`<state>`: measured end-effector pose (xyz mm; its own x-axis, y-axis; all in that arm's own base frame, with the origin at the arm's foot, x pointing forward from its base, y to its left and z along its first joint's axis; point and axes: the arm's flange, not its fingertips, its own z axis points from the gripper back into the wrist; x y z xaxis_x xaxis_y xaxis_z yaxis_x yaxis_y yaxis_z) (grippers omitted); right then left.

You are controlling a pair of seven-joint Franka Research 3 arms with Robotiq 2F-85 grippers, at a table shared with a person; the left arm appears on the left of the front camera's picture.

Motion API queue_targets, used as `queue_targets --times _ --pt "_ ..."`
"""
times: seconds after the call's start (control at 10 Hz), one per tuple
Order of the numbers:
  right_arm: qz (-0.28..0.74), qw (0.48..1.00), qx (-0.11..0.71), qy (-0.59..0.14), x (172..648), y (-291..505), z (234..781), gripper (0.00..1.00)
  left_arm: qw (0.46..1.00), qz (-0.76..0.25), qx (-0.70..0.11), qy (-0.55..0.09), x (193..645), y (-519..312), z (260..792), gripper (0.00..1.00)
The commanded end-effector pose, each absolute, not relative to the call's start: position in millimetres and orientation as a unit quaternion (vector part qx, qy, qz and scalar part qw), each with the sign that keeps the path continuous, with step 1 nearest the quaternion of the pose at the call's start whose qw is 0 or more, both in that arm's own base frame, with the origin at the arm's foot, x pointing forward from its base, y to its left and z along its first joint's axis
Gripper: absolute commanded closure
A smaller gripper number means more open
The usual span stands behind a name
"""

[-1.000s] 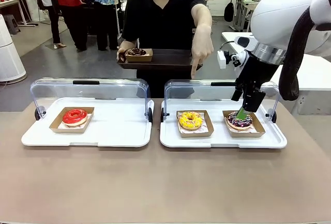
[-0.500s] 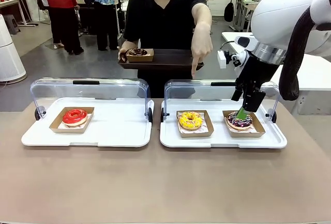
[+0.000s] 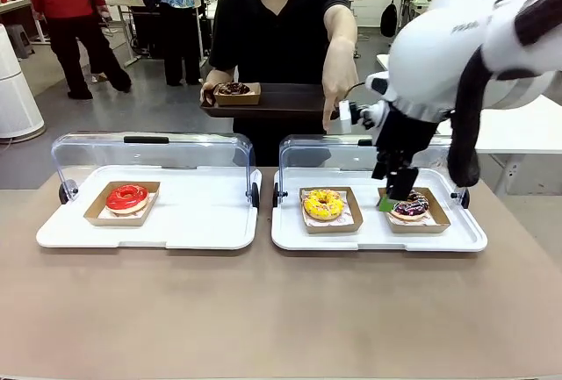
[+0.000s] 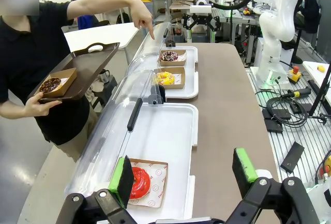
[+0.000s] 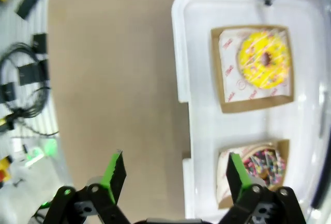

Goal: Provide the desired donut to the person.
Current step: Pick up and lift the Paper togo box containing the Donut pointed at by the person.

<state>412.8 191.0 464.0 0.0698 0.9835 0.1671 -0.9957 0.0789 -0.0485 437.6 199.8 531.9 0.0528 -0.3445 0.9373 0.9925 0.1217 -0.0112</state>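
The person point(image 3: 279, 25) in a black T-shirt points a finger point(image 3: 328, 122) down toward the yellow donut point(image 3: 323, 204) in its cardboard box on the right white tray point(image 3: 378, 239). Beside it lies a chocolate sprinkled donut point(image 3: 413, 205). My right gripper point(image 3: 389, 197) hangs open just above that box's left edge. In the right wrist view its gripper point(image 5: 176, 171) is empty, with the yellow donut point(image 5: 262, 58) ahead and the sprinkled donut point(image 5: 264, 164) by one fingertip. A red donut point(image 3: 127, 197) sits on the left tray. My left gripper point(image 4: 183, 175) hovers open near the red donut point(image 4: 138, 181).
The person's other hand holds a dark serving tray point(image 3: 281, 99) carrying a chocolate donut in a box point(image 3: 234, 92). Both white trays have clear lids point(image 3: 149, 156) standing open at the back. Bare brown table lies in front of the trays. Bystanders stand far behind.
My right arm has swung left, its gripper shifting from over the sprinkled donut to that box's left edge. The person's pointing hand holds still. A bystander walks left.
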Motion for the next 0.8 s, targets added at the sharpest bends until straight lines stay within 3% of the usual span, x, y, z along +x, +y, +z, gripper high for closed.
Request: queue_targets --times 0.0,0.7 --pt "0.673 0.736 0.019 -0.076 429 211 444 0.0 0.62 -0.54 -0.379 -0.425 437 201 533 0.0" --pt "0.693 0.718 0.047 -0.044 489 235 394 0.0 0.62 -0.54 -0.379 -0.425 437 201 533 0.0"
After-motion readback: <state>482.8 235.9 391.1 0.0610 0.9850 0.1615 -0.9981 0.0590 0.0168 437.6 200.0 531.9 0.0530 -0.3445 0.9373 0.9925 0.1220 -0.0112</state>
